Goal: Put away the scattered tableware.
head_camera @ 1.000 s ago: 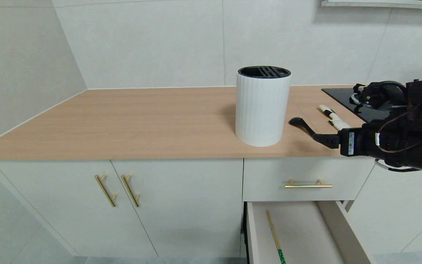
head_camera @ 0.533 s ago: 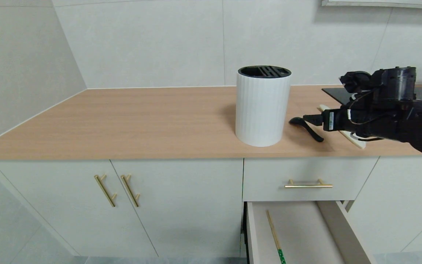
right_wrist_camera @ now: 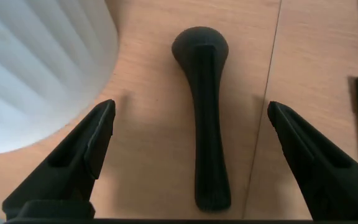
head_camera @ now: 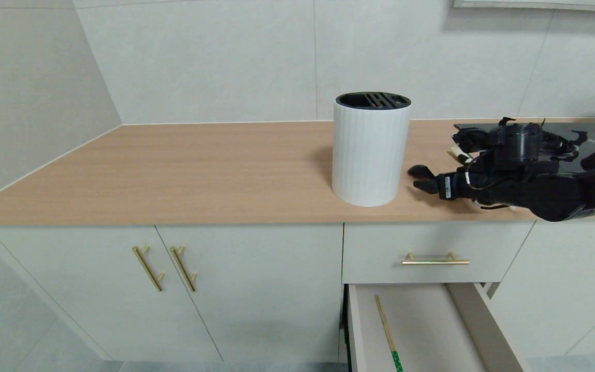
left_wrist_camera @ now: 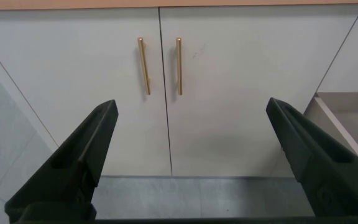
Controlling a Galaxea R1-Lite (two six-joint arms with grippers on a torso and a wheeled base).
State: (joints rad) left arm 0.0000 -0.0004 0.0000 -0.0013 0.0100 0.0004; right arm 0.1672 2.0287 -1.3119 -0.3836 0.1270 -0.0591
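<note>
A black spoon [right_wrist_camera: 207, 112] lies flat on the wooden countertop [head_camera: 199, 170], just right of a white ribbed utensil holder [head_camera: 370, 150] with a black slotted top. In the head view only the spoon's bowl end [head_camera: 418, 169] shows ahead of my right gripper [head_camera: 424, 184]. The right gripper [right_wrist_camera: 191, 168] hovers low over the spoon with its fingers open on either side of the handle, not touching it. A white-handled utensil [head_camera: 457, 153] lies behind the right arm, mostly hidden. My left gripper [left_wrist_camera: 191, 162] hangs open before the lower cabinet doors, holding nothing.
A black cooktop [head_camera: 561, 129] occupies the counter's far right. Below the counter, the lower drawer [head_camera: 426, 330] stands pulled out with a single chopstick inside. A closed drawer with a gold handle [head_camera: 434, 261] is above it. The utensil holder [right_wrist_camera: 36, 68] stands close beside the spoon.
My right arm has moved across above the counter and dropped low, so the gripper now sits just above the black spoon. The spoon has not moved.
</note>
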